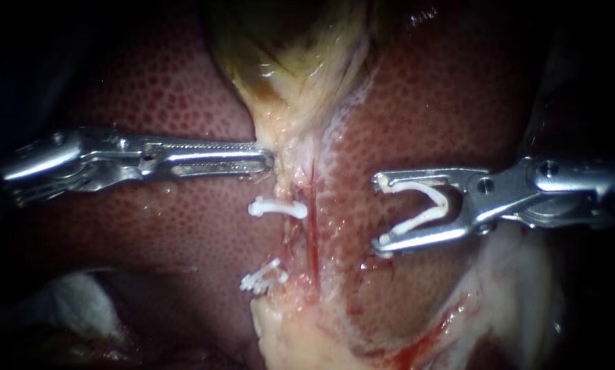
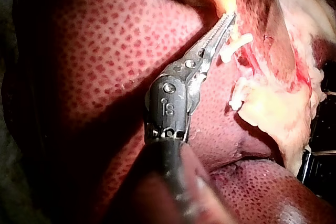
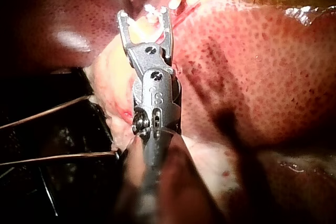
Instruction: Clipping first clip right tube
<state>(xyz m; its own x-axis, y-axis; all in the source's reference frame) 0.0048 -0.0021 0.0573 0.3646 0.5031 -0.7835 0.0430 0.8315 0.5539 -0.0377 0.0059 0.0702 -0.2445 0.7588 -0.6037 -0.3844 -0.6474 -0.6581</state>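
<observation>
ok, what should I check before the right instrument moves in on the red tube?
1. White V-shaped plastic clip seated in the right instrument jaws, a leg along each: ok.
2. Clip legs spread wide: ok.
3. Thin red tube between the clip legs: not ok, the jaws stand off to its side over the mottled red liver.
4. Left instrument jaws shut on the pale tissue strand under the gallbladder: ok.
5. Two closed white clips on the neighbouring pale tube lie beside the red tube, not across it: ok.
6. Space behind the red tube for the far leg: cannot tell.
</observation>
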